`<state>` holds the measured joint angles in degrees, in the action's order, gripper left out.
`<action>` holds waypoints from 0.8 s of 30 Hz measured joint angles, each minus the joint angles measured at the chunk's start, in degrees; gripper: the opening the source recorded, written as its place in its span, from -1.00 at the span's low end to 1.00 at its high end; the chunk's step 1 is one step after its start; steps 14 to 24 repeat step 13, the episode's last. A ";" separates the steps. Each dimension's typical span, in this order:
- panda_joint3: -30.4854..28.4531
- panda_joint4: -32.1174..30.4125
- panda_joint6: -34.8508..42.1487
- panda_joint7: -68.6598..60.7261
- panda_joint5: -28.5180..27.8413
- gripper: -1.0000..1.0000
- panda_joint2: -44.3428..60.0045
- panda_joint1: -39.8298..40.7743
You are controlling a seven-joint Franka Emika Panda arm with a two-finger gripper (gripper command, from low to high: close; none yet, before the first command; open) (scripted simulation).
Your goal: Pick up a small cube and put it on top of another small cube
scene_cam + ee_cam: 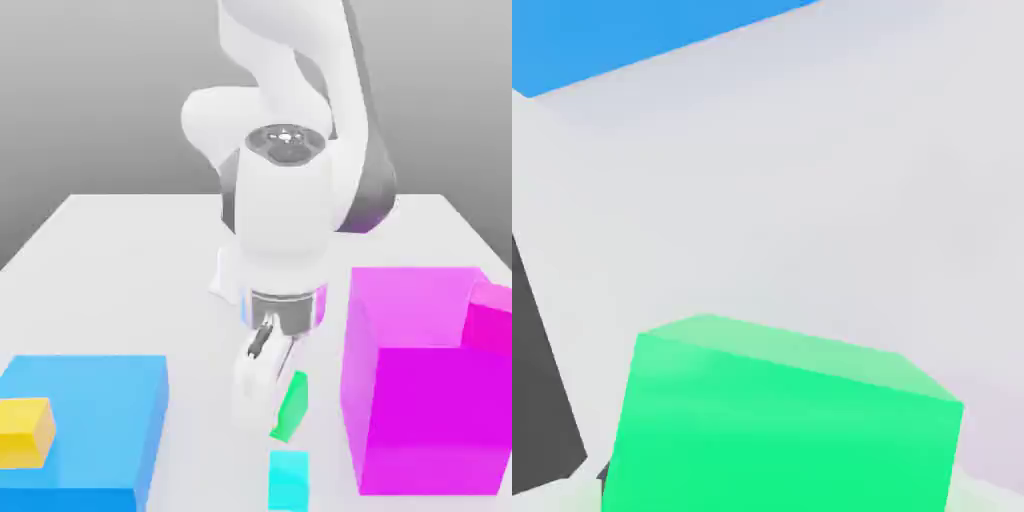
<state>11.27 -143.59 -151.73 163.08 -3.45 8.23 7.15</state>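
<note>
Small cubes — three (green [291,407], cyan [288,480], yellow [24,433]) — big blocks [435,420], two.

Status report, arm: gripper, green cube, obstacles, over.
Gripper closed on green cube. Lift unclear. Cyan cube close by, possible snag; magenta block off to exterior view's right.

Your green cube [291,407]: partly hidden behind hand [262,375] in exterior view; lower part cut off by edge in hand view. Your blue block [95,420]: cut by exterior view's left and bottom edges, mostly out of frame in hand view. Yellow cube [25,433]: cut at left edge. Pink piece [490,315] on magenta block [430,410]: cut at right edge. Your arm's [290,60] upper part: cropped at top.
</note>
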 joint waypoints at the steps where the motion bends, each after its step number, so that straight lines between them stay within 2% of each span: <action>1: -0.41 0.27 -1.58 0.89 -0.85 -1.00 1.90 -0.32; 3: -1.70 0.61 -5.24 2.31 -2.50 -1.00 5.96 -1.33; 4: -2.12 0.68 -6.22 2.61 -2.92 1.00 7.02 -1.68; 10: -2.32 0.72 -6.66 2.77 -3.12 1.00 7.55 -1.85; 13: -1.45 0.53 -2.90 1.48 -1.29 1.00 3.58 -1.33; 24: -1.45 0.53 -2.90 1.48 -1.29 1.00 3.58 -1.33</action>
